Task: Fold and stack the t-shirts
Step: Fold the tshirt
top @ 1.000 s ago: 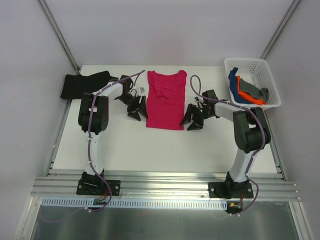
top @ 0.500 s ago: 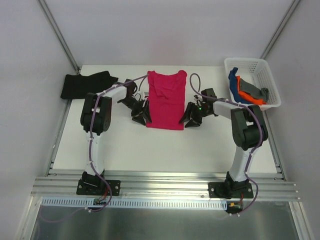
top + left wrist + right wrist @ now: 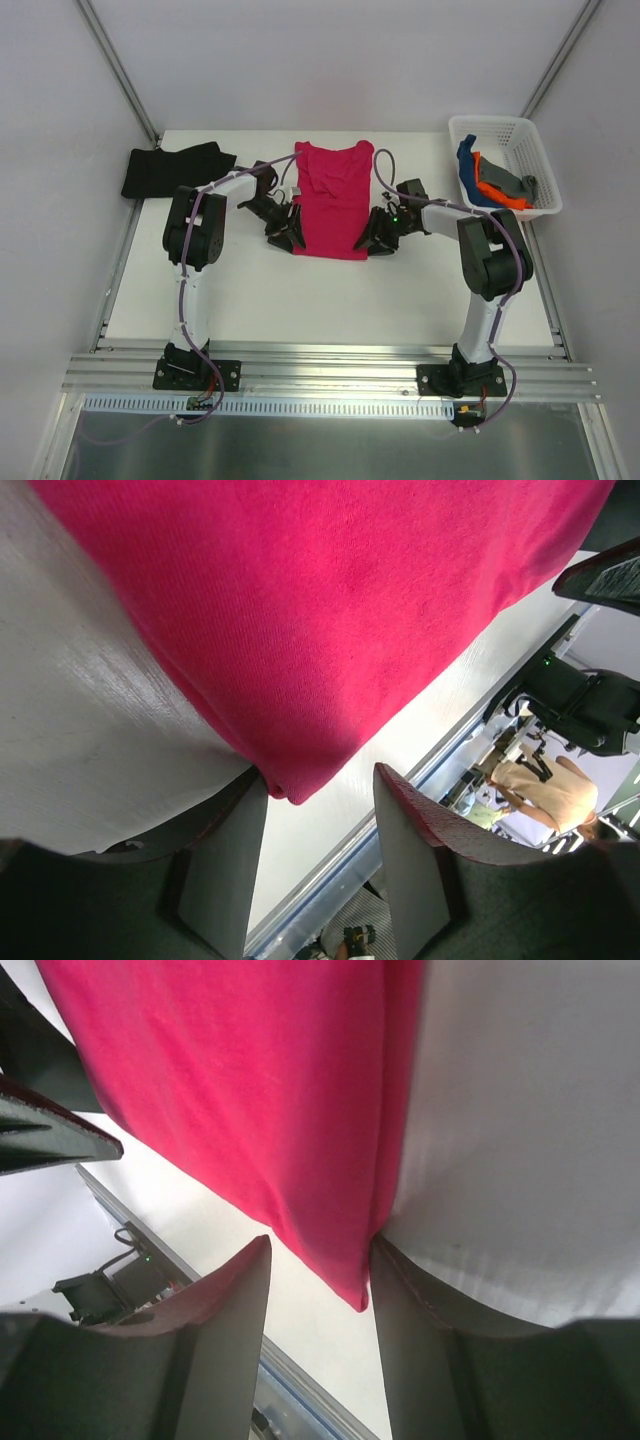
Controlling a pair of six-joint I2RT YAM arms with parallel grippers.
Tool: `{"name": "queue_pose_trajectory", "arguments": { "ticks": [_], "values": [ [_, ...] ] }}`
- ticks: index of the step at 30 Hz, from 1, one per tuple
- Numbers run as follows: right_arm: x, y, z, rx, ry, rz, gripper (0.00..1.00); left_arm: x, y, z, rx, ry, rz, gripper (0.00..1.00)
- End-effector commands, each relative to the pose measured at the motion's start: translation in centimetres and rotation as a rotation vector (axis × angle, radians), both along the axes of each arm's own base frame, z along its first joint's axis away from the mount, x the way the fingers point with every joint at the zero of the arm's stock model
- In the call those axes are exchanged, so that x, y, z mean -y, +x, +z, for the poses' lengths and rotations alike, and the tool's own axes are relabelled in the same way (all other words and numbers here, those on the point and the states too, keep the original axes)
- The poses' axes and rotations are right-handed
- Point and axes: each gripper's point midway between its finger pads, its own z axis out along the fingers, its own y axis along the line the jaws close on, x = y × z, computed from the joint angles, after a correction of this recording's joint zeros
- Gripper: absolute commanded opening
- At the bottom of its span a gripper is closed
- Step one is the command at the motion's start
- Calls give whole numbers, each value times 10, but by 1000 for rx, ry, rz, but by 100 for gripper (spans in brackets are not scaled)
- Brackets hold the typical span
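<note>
Because the crimson-pink t-shirt lies flat as a narrow oblong at the middle of the table, collar away from the arms, each tool sits at one near corner of its hem. The left tool and right tool both stand with jaws apart, a corner of cloth between the fingers but not pinched. They seem placed to lift the hem and fold it toward the collar. The black t-shirt lies well apart at far left. The blue, orange and grey shirts heap in the white basket at far right. Neither crosses that fold.
</note>
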Motion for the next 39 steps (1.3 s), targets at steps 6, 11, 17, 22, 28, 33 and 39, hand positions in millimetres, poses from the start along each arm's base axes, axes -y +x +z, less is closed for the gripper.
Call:
{"name": "queue_pose_trajectory", "arguments": {
  "ticks": [6, 11, 17, 22, 28, 33, 39],
  "values": [
    [-1, -19, -15, -36, -40, 21, 48, 2, -5, -2, 18, 19, -16, 44],
    [3, -27, -17, -43, -56, 32, 48, 2, -6, -2, 11, 13, -15, 42],
    [4, -30, -17, -35, -61, 35, 46, 2, -6, -2, 12, 13, -15, 39],
    [4, -28, -18, -24, -64, 38, 37, 2, -6, -2, 11, 13, -14, 34],
    [4, -19, -20, -1, -82, 42, 34, 2, -8, -3, 5, 14, -14, 28],
    [6, -17, -17, 9, -77, 45, 8, 0, -9, -4, 11, 29, -13, 0],
    [16, -24, 0, 18, -66, 43, 0, -5, -19, 7, 24, 24, -23, 0]
  ]
}}
